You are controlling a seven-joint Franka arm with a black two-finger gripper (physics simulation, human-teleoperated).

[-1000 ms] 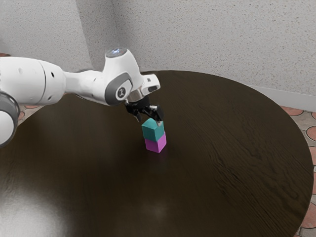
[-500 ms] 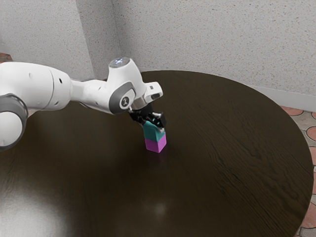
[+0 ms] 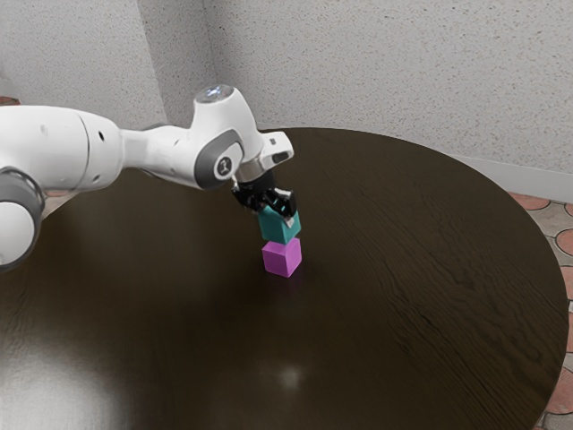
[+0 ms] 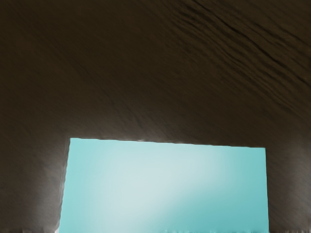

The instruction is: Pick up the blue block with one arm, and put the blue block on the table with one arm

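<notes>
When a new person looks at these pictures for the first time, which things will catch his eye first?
Probably the teal-blue block, bright against the dark round table, held in the black gripper just above the pink-purple block, which rests on the table. Next, the big white arm, reaching in from the exterior view's left.

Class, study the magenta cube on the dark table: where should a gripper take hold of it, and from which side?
Grip two opposite upright faces of the magenta cube, from straight above: its flat sides and level pose suit that. The teal cube, in the black gripper just over it, should probably move aside first.
</notes>
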